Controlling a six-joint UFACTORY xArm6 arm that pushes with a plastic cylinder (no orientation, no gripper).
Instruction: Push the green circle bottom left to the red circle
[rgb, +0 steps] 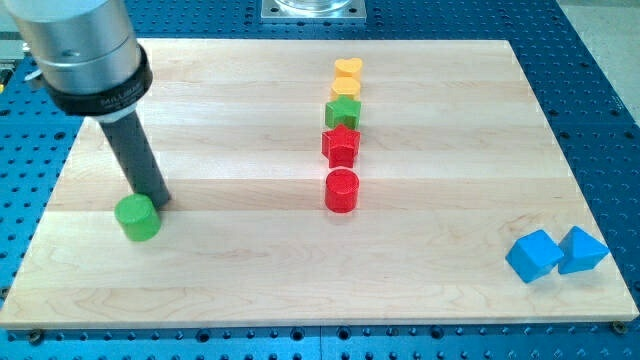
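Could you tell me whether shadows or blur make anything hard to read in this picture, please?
Camera view: even, soft light, with only faint shadows beside the red circle and green circle; my tip stays sharp, just up-right of the green circle.

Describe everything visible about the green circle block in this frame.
The green circle is a short, solid-looking cylinder with a flat round top, matte bright green, standing upright on the wooden board near the view's left edge, in the lower half. My tip sits right against its upper right side, apparently touching it. No other block is near; the red circle lies well off to the view's right.
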